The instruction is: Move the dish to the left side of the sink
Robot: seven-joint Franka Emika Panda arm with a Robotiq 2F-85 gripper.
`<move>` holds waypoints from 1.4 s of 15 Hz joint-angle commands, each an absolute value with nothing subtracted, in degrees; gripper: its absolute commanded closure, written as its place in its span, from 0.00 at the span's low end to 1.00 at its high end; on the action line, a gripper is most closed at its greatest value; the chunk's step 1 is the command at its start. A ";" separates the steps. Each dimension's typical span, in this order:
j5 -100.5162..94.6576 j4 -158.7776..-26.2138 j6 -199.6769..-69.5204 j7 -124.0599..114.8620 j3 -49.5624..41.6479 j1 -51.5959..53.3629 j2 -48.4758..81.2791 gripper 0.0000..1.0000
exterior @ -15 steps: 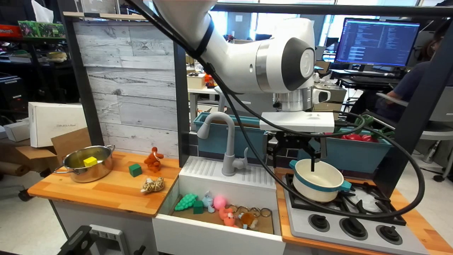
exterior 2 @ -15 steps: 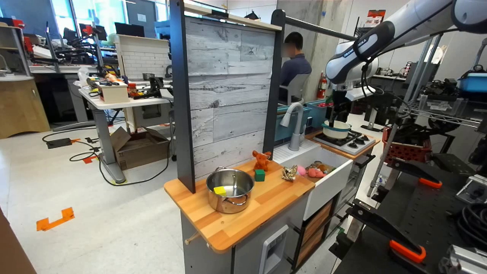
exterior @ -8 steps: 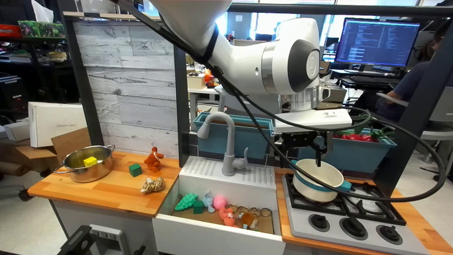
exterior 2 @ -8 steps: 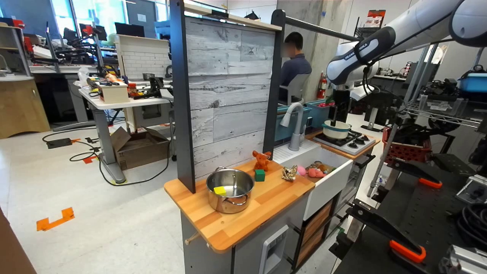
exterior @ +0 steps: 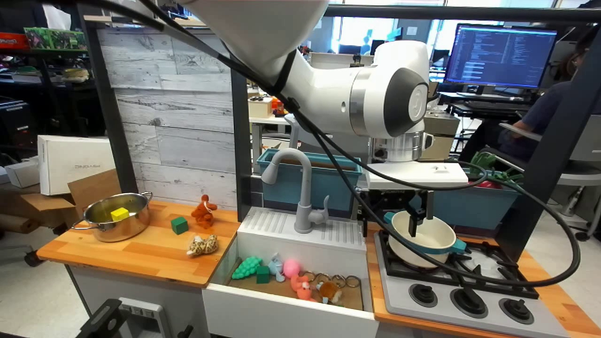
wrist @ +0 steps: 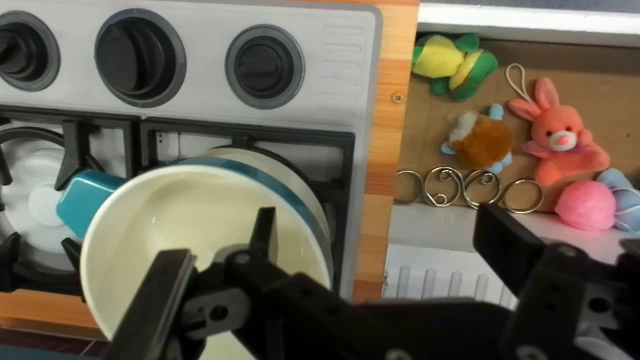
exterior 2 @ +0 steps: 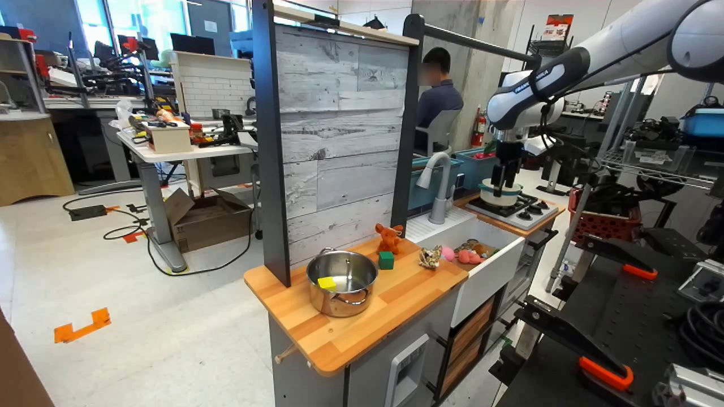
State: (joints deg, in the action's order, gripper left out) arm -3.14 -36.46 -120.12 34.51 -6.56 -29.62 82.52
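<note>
Cream-white, the dish (wrist: 175, 215) shows only partly behind the spread pincer (wrist: 372, 217).

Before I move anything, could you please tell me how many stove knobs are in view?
3, in a row along the front of the stove: one knob nearest the sink, a middle knob, and an end knob farthest from it. None looks hidden.
</note>
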 commanded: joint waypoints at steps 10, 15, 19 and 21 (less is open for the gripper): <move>-2.87 -25.43 -110.32 37.24 -5.46 -31.41 87.80 0.00; -2.79 -25.01 -109.36 36.00 -5.47 -32.72 87.44 0.00; -1.89 -26.16 -111.76 30.65 -5.08 -33.07 87.22 0.00; -0.98 -27.33 -113.60 28.16 -3.92 -33.22 86.77 0.00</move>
